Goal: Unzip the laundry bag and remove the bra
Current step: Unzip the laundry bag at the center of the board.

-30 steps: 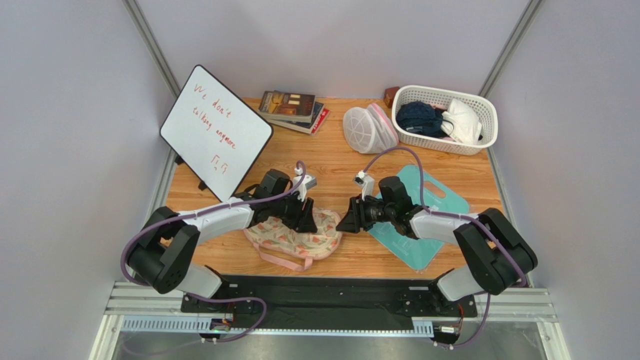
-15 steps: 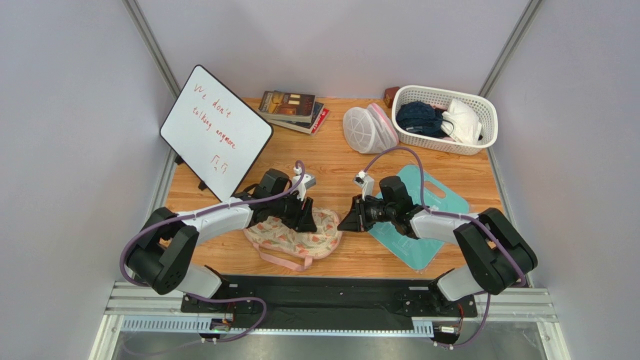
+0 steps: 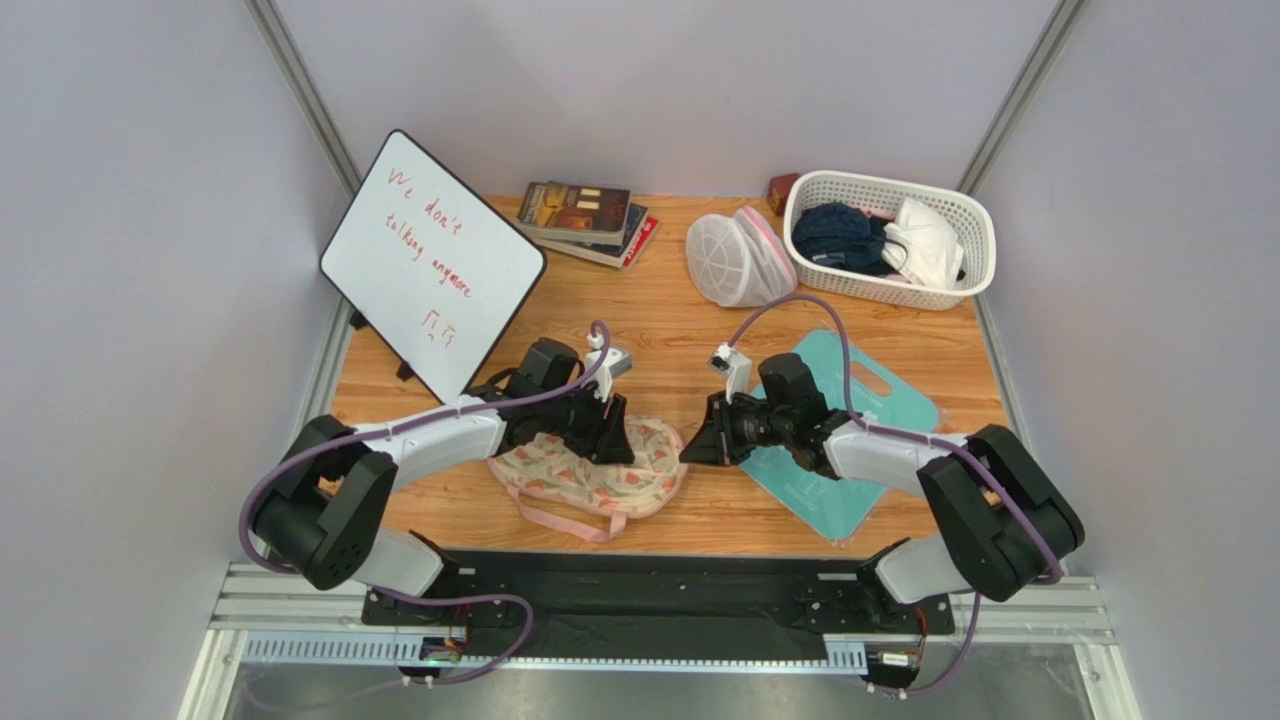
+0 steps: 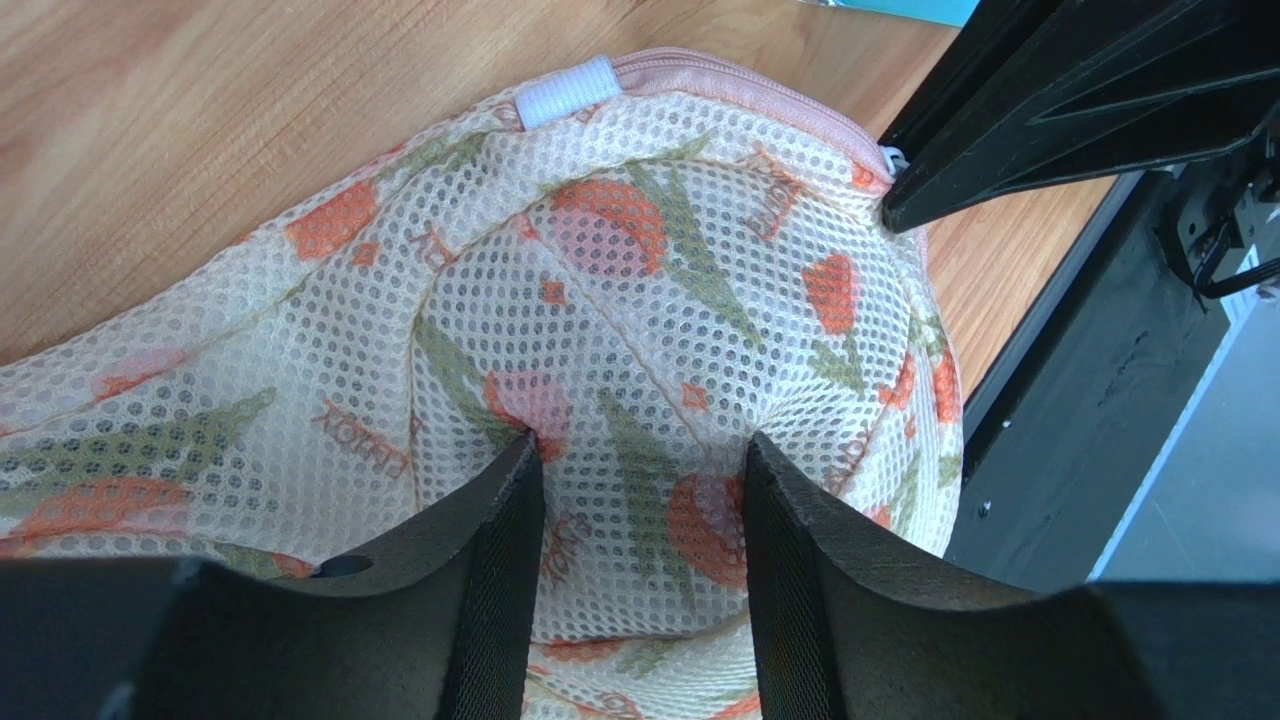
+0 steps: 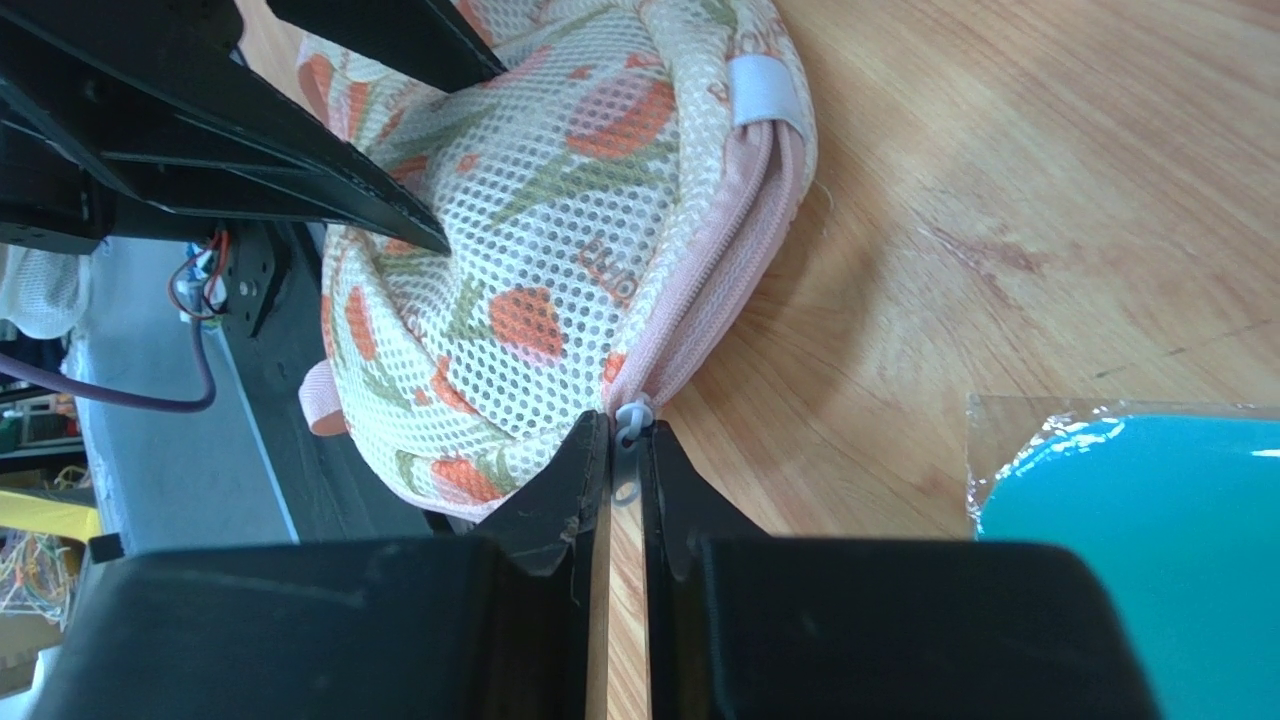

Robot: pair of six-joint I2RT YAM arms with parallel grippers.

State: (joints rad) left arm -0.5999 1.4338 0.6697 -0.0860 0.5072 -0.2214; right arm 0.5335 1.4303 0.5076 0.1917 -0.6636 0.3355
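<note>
The laundry bag [image 3: 591, 477], cream mesh with orange flowers and pink edging, lies near the table's front edge. The bra is hidden inside it. My left gripper [image 3: 612, 444] presses down on the bag's top. Its fingers [image 4: 504, 525] pinch a bulge of the mesh [image 4: 676, 300] between them. My right gripper [image 3: 694, 447] is at the bag's right end. In the right wrist view its jaws [image 5: 627, 428] are shut on the white zipper pull [image 5: 631, 416] at the end of the pink zipper [image 5: 721, 255]. The zipper is closed.
A tilted whiteboard [image 3: 431, 263] stands at the back left, with books [image 3: 583, 218] to its right. A white mesh dome bag [image 3: 736, 258] and a white basket [image 3: 890, 291] of clothes are at the back right. A teal board [image 3: 849, 450] lies under the right arm.
My right gripper's jaws have closed onto the zipper pull, and the right arm has shifted slightly. The left gripper has kept its hold on the bag.
</note>
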